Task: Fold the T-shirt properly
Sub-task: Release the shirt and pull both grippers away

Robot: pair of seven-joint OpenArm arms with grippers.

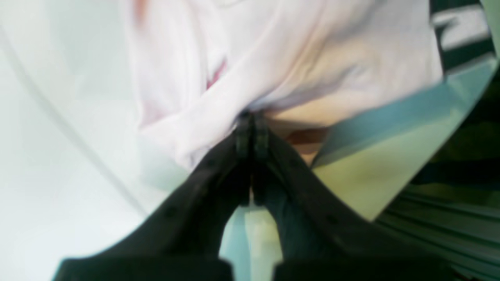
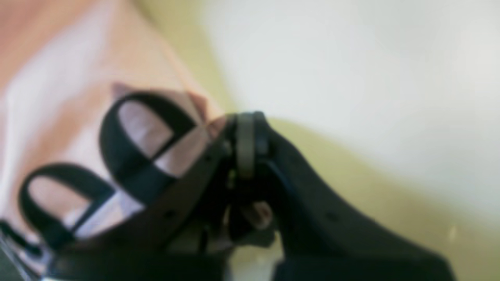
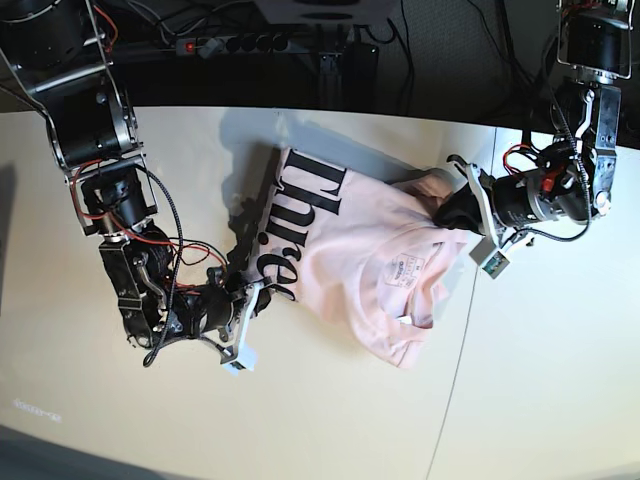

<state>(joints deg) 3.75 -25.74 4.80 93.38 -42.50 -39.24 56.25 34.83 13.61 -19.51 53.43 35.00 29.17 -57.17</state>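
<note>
The pale pink T-shirt (image 3: 370, 250) lies crumpled and partly doubled over in the middle of the table, with its black "three" lettering (image 3: 300, 225) showing along its left side. On the base view's right, my left gripper (image 3: 447, 212) is shut on the shirt's right edge. The left wrist view shows its jaws (image 1: 252, 117) pinched together on a fold of pink cloth (image 1: 297, 58). My right gripper (image 3: 258, 285), on the base view's left, is shut on the shirt's edge beside the letters. In the blurred right wrist view, its tips (image 2: 246, 117) clamp a corner of the lettered cloth (image 2: 58, 97).
The table (image 3: 300, 420) is pale cream with a seam (image 3: 455, 350) running down its right part. A power strip (image 3: 240, 42) and cables lie behind the far edge. Both arms' wiring hangs close to the shirt.
</note>
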